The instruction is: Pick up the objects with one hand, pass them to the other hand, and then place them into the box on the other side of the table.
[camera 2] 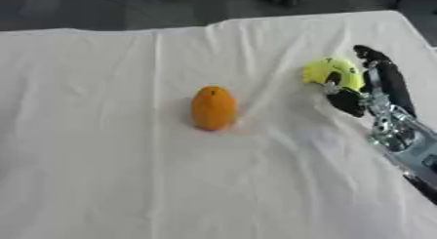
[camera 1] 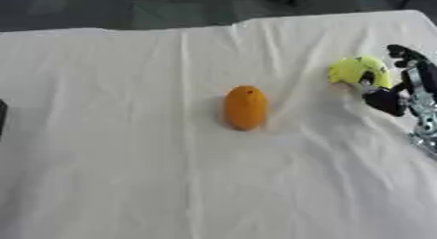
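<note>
Right hand open beside yellow object, at three o'clock from orange object. Orange's shape round. Left hand unseen.

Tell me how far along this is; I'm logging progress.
Early. Nothing looks placed: no box shows in either view. The right hand is open beside the yellow object at the cloth's right side. Its pickup, its handover, its placing, and the whole orange object, untouched mid-table, remain.
</note>
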Action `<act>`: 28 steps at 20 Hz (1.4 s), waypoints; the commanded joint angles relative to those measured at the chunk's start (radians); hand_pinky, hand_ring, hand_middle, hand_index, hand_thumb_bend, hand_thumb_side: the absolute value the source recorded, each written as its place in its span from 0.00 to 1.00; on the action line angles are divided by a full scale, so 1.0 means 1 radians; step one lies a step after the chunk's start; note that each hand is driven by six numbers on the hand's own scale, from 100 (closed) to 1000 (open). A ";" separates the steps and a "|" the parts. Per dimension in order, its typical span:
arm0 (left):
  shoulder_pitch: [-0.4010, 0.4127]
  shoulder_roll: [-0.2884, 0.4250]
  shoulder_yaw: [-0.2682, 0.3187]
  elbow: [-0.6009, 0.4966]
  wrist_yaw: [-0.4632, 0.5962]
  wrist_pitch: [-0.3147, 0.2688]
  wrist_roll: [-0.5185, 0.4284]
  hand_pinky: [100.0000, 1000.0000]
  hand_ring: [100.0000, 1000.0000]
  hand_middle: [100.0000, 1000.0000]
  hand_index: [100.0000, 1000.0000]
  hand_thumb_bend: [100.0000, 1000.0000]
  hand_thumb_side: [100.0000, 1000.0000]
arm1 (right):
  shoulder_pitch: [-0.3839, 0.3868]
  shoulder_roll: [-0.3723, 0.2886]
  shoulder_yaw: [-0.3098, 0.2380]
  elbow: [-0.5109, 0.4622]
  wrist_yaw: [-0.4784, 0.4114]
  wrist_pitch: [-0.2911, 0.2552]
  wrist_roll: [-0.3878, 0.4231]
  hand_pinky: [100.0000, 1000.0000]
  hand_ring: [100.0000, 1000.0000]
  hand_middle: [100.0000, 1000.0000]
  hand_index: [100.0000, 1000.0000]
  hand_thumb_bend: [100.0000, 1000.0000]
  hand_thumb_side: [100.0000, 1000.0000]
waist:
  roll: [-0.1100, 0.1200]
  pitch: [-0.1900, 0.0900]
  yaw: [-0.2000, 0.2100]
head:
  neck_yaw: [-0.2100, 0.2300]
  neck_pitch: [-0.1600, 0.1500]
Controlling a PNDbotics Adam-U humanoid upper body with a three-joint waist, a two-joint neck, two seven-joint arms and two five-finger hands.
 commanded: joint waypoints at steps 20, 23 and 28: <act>-0.009 0.012 0.003 -0.017 0.005 0.000 0.014 0.72 0.65 0.50 0.68 0.00 0.51 | -0.017 -0.052 -0.016 0.032 0.117 0.149 -0.054 0.66 0.91 0.87 0.95 0.04 0.08 | 0.002 0.000 0.015 | 0.003 -0.040; -0.005 0.012 0.004 -0.017 0.005 -0.002 0.016 0.72 0.65 0.50 0.68 0.00 0.51 | -0.020 -0.052 -0.026 0.052 0.146 0.183 -0.062 0.67 0.91 0.87 0.95 0.09 0.03 | 0.002 0.003 0.018 | 0.002 -0.041; -0.004 0.012 0.002 -0.017 0.007 -0.001 0.019 0.72 0.65 0.50 0.68 0.00 0.51 | -0.023 -0.049 -0.023 0.057 0.167 0.232 -0.094 0.68 0.91 0.87 0.95 0.12 0.02 | 0.003 0.006 0.016 | 0.002 -0.041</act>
